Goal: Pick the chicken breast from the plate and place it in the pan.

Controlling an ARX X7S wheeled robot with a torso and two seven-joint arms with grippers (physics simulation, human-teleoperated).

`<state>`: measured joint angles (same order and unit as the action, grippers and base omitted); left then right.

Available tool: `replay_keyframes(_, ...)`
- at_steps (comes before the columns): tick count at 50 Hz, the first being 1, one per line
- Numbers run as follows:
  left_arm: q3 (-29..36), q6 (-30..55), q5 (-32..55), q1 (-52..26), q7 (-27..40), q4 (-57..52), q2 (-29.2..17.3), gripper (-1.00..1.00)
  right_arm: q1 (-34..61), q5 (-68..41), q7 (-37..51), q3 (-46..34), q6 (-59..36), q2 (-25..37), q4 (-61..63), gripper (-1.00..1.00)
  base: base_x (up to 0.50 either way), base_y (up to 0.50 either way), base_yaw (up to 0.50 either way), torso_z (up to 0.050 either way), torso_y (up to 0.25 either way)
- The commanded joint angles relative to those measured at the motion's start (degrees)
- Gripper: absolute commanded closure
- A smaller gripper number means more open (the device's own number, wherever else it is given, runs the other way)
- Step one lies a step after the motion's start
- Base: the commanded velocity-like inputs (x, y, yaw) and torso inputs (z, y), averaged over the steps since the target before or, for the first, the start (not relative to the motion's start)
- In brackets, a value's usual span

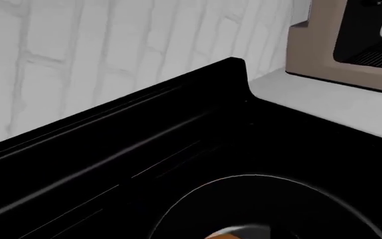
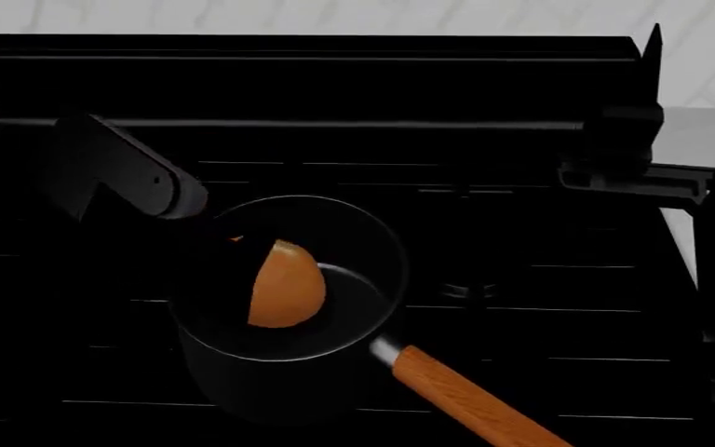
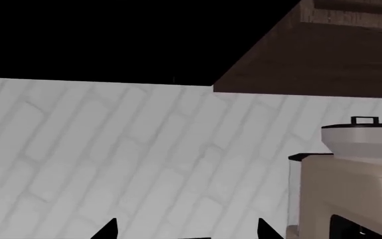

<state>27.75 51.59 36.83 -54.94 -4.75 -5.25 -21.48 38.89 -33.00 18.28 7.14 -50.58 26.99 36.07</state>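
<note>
We cannot tell whether the left gripper (image 2: 243, 250) has released the chicken breast (image 2: 286, 285) beneath it; withdrawing early could drag it over the saucepan (image 2: 286, 368) rim.

Head view looks down on the pan (image 2: 290, 307); wrist views face the wall (image 1: 78, 59).

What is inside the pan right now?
The chicken breast is inside the pan, over its dark floor. The left arm covers part of the pan's far-left rim, so that side stays hidden.
</note>
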Motion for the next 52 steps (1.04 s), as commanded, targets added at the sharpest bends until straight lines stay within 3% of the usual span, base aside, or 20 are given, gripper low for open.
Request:
replay_keyframes(1, -5.7, 0.8, 1.9, -3.2, 3.6, -4.4, -1.5, -1.00, 0.1, 0.0, 0.1, -0.4, 0.2, 0.0, -0.2, -1.00, 0.00, 0.00, 0.00, 0.000, 0.000)
replay_keyframes(10, -20.3, 5.3, 8.6, 0.4, 13.4, -18.6, -7.3, -1.00, 0.8, 0.1, 0.0, -1.2, 0.4, 0.0, -0.7, -1.00, 0.00, 0.00, 0.00, 0.000, 0.000)
replay_keyframes(16, -29.1, 3.3, 8.6, 10.0, 20.4, -28.1, -9.7, -1.00, 1.2, 0.7, -1.2, -2.0, 2.3, -0.2, -2.8, -1.00, 0.00, 0.00, 0.00, 0.000, 0.000)
replay_keyframes(22, -35.6, -1.9, 7.2, 21.7, 24.7, -34.9, -7.8, -1.00, 0.2, 1.3, -3.1, -2.8, 5.4, -0.9, -5.7, -1.00, 0.00, 0.00, 0.00, 0.000, 0.000)
replay_keyframes(25, -36.3, -5.7, 5.0, 27.7, 24.9, -37.4, -6.3, -1.00, -1.9, 1.0, -3.9, -2.6, 7.1, -1.6, -5.7, -1.00, 0.00, 0.00, 0.00, 0.000, 0.000)
replay_keyframes(34, -34.1, -13.3, 0.1, 33.6, 23.6, -38.4, -3.4, -1.00, -8.9, 2.2, -6.0, -3.7, 13.6, -4.1, -6.2, -1.00, 0.00, 0.00, 0.00, 0.000, 0.000)
replay_keyframes(52, -35.8, -14.4, 3.6, 35.8, 21.7, -36.7, -3.2, -1.00, -11.8, 2.5, -4.7, -4.2, 14.9, -5.2, -4.4, -1.00, 0.00, 0.00, 0.00, 0.000, 0.000)
